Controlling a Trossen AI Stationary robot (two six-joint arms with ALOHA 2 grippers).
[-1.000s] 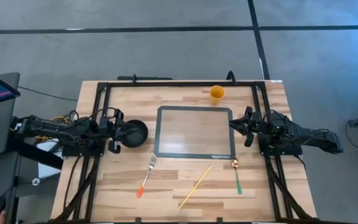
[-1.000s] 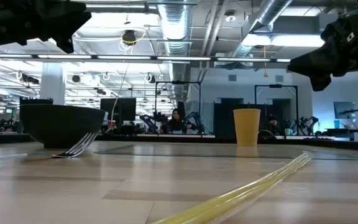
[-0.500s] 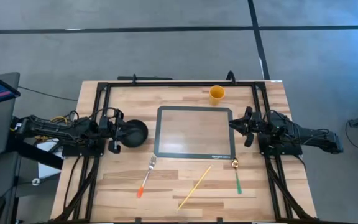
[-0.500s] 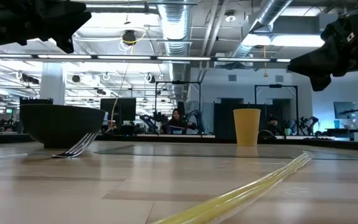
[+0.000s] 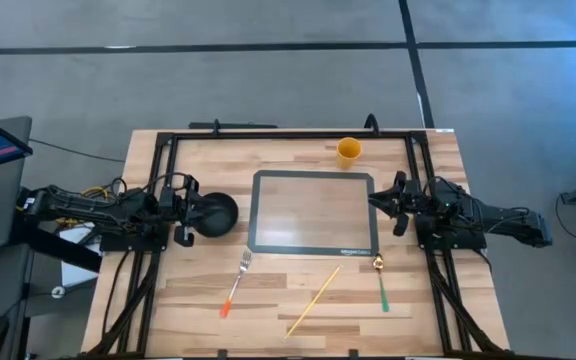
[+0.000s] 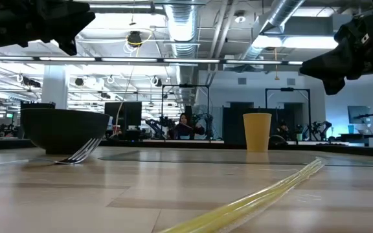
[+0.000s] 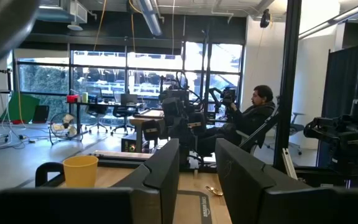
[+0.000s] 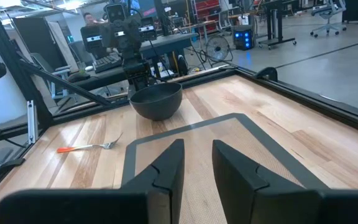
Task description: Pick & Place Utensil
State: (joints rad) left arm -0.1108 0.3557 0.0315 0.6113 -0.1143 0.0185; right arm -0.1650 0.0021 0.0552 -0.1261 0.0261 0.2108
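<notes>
Three utensils lie flat on the wooden table near its front edge: an orange-handled fork (image 5: 235, 283), a long yellow stick (image 5: 313, 300) and a green-handled spoon (image 5: 380, 283). A dark-rimmed mat (image 5: 313, 212) lies at the middle. My left gripper (image 5: 186, 212) hovers at the table's left side, beside a black bowl (image 5: 215, 214), open by a narrow gap (image 7: 197, 155) and empty. My right gripper (image 5: 388, 203) hovers at the mat's right edge, open by a narrow gap (image 8: 197, 149) and empty. The fork also shows in the right wrist view (image 8: 92, 147).
A yellow cup (image 5: 348, 151) stands at the far edge, behind the mat. A black frame (image 5: 268, 133) runs along the table's far, left and right sides. Bare wood lies between the yellow stick and the mat. A seated person (image 7: 253, 115) shows in the room beyond.
</notes>
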